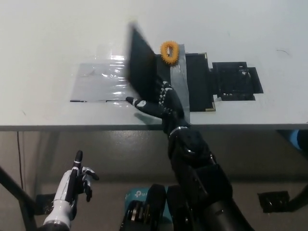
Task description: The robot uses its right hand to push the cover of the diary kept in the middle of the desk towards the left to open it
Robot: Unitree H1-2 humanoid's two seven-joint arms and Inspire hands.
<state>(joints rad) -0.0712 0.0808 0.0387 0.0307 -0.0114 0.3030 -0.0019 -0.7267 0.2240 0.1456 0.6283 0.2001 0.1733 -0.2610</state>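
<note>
The black diary (195, 79) lies mid-desk with its cover (142, 67) lifted, standing nearly upright and tilting toward the left. My black right hand (159, 102) is under and against the cover's lower edge near the desk's front, fingers spread, holding nothing. The inner side of the diary shows grey tape (179, 89) and a dark page. My white left hand (72, 185) rests below the desk at the lower left, fingers partly apart and holding nothing.
An orange ring-shaped toy (169, 51) sits on the diary's back edge. A clear plastic sheet (101, 82) is taped to the white desk (48, 38) left of the cover. A black flat mat (237, 80) lies right of the diary.
</note>
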